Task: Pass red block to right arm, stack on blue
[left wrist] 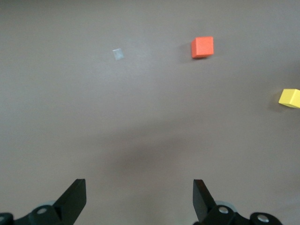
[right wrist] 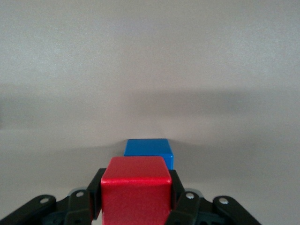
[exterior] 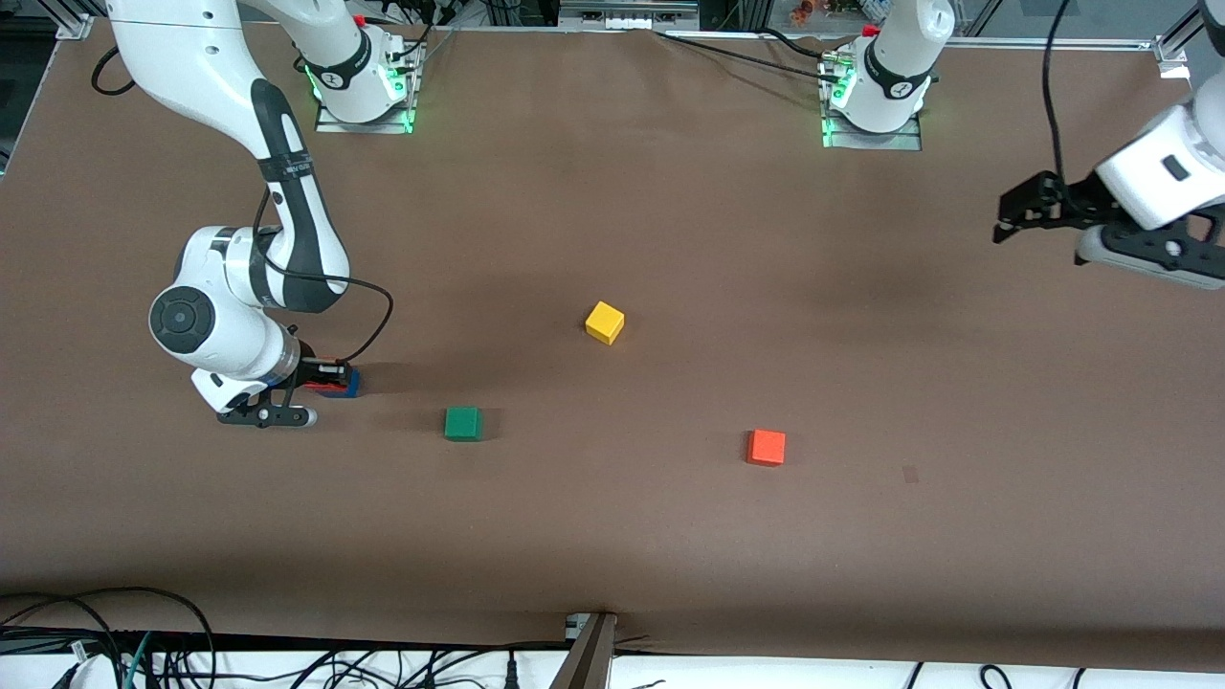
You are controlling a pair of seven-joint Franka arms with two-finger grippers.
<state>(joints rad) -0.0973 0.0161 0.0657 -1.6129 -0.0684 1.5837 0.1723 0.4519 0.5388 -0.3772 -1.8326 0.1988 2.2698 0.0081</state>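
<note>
Red block (right wrist: pixel 136 187) clamped between the fingers (right wrist: pixel 95 192) of the right gripper (exterior: pixel 323 376), low over the bench (exterior: pixel 670 536) at the right arm's end. It sits on or just above the blue block (right wrist: pixel 149 150); contact cannot be judged. Green block (exterior: pixel 463 423), yellow block (exterior: pixel 605 322) and orange block (exterior: pixel 767 447) lie apart mid-bench. Left gripper (left wrist: pixel 139 199) waits raised at the left arm's end, fingers apart, holding nothing.
</note>
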